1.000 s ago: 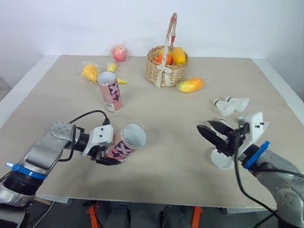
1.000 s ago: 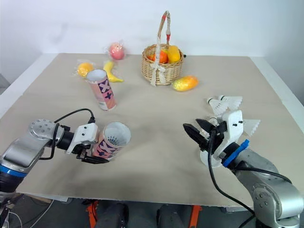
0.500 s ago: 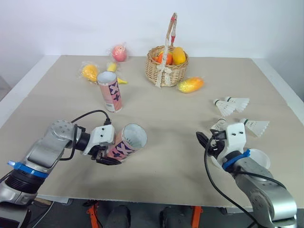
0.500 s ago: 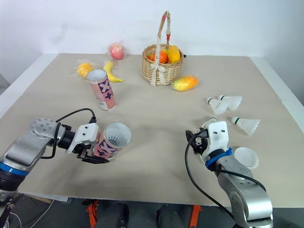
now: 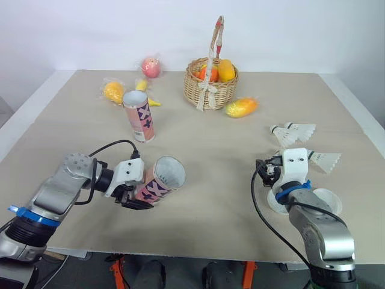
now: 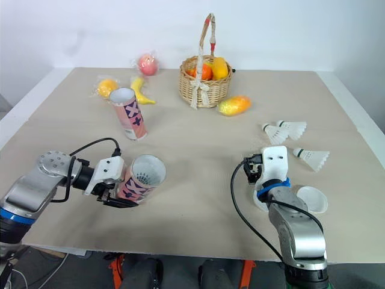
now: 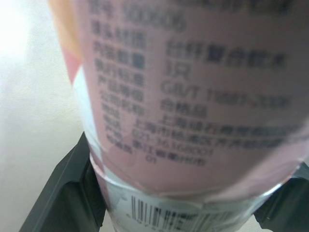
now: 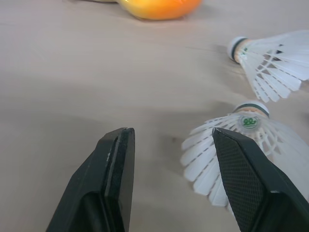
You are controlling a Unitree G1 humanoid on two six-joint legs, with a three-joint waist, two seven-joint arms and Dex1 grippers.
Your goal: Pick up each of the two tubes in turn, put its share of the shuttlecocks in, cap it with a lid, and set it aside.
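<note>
Left gripper point(image 5: 137, 197) has its fingers point(image 7: 63, 193) clamped on either side of the pink tube point(image 5: 159, 180), right down at the barcode end. The tube sits tilted, open mouth pointing away from them, and its side is covered in small print above a silvery band. Right gripper point(image 8: 171, 137) is about half open with nothing in it. A shuttlecock point(image 8: 227, 150) lies with its white feather skirt poking into the gap, hard up by one finger and cork end pointing away; can't tell if it actually touches. Just past that one is another shuttlecock point(image 8: 270, 60), and further out a mango point(image 8: 159, 7). A white lid point(image 5: 325, 201) lies just beside the right wrist. Well beyond the left fingers the second tube point(image 5: 139, 115) stands upright, top open.
</note>
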